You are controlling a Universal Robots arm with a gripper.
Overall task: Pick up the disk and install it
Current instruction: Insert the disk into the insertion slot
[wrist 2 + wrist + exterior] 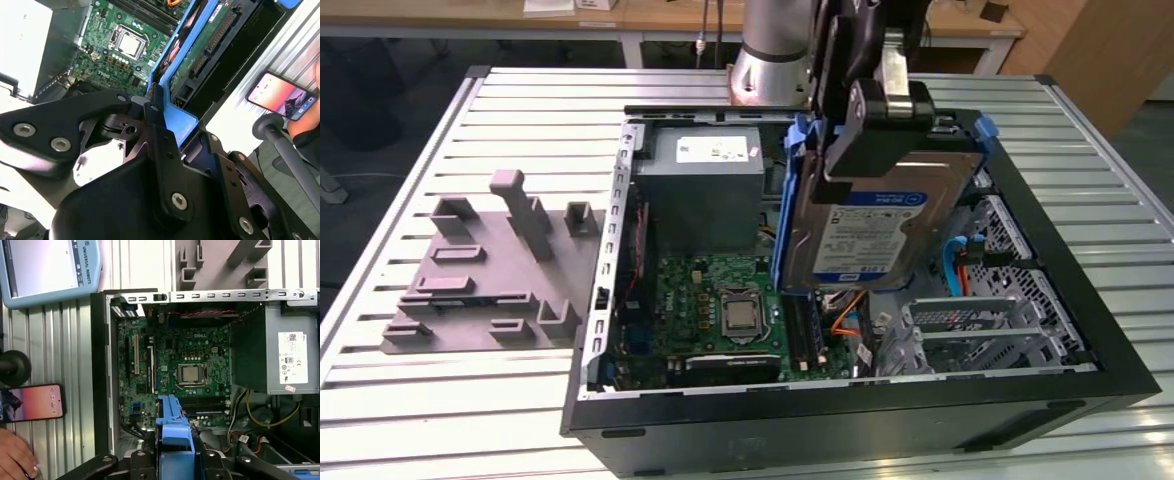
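Observation:
The disk [881,235], a silver drive with a blue-and-white label in a blue carrier frame, hangs edge-up over the open computer case [1067,395]. My gripper [887,150] is shut on its upper end, holding it above the case's middle, between the motherboard and the drive cage [987,320]. In the second wrist view the disk [202,52] shows its circuit-board side with the blue frame clamped between my black fingers [152,117]. The first wrist view has the blue frame of the disk [174,432] rising from my gripper [175,462] over the motherboard.
Inside the case are a green motherboard [720,310] and a grey power supply box [704,190]. A grey plastic fixture [494,260] lies on the slatted table at the exterior view's left. A phone [32,402], a hand [15,455] and a tablet [45,270] are beside the case.

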